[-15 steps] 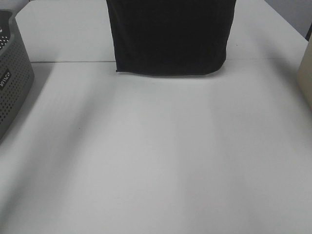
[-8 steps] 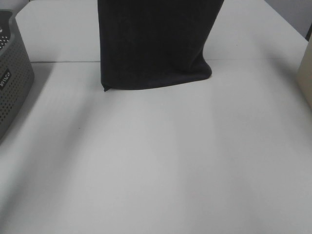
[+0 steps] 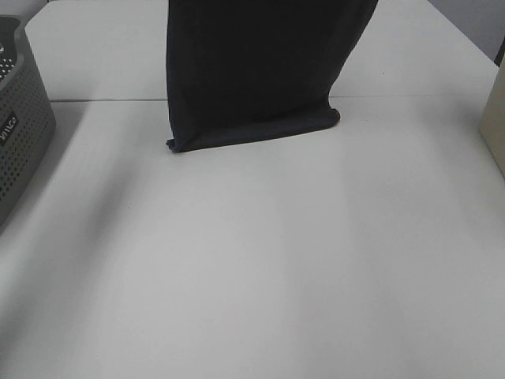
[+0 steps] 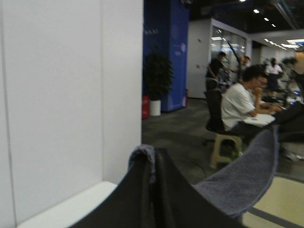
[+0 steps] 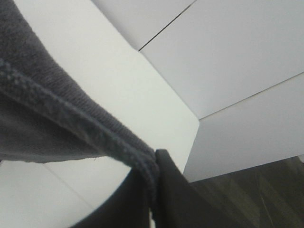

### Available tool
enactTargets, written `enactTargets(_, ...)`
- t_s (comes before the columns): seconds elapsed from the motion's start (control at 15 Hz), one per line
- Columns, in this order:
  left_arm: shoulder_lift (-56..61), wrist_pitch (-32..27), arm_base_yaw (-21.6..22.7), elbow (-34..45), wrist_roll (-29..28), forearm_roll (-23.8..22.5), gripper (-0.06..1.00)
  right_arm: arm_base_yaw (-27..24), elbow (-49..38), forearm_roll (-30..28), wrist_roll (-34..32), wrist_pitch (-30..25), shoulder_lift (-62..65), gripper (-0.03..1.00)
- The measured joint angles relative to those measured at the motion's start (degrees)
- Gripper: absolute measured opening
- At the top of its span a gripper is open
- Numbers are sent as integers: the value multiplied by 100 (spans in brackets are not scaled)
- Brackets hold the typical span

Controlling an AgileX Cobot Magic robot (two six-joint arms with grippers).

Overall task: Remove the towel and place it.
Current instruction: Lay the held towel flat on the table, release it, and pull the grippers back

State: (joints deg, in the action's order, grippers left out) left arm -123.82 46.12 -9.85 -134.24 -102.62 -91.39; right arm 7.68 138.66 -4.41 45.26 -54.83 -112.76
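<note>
1. A white surface [image 3: 252, 260] fills the high view, with a thin seam running across its far part.
2. A grey perforated basket [image 3: 20, 134] sits at the surface's left edge, and a pale beige object [image 3: 495, 118] is cut off at the right edge.
3. The towel [image 3: 252, 71] hangs as a dark sheet from above the top of the high view, over the far middle of the surface and well apart from the basket.
4. Its lower edge slants, with the left corner nearer the camera than the right, and appears to meet the surface just in front of the seam.
5. The left claw [image 4: 153, 159] is closed, its two dark fingers pressed together on a bunched bit of towel edge. More cloth curves away beside it.
6. The right claw [image 5: 154, 164] is likewise clamped on the towel's hemmed edge, which runs taut into the pinch.
7. Behind the left claw is a white wall panel and a blurred office with a seated person [image 4: 240, 102] and a potted plant [image 4: 156, 78].
</note>
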Motion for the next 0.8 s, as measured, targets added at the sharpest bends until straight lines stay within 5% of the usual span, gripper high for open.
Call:
enactTargets(0.13,132,693,57,-6,-762,-653,0,0,0,17,6,-831,212,1)
enactTargets(0.33,298,2108,241,-17,-1839,-831,0,0,0,338,195,-1484,567,1)
enactTargets(0.6,361,2372,252,-23,-2779,-922,0,0,-80,1026,120,-1507,928,1)
enactTargets(0.8,808,2372,252,510,-2590,-911,0,0,-1369,1049,-178,-1495,1684,1)
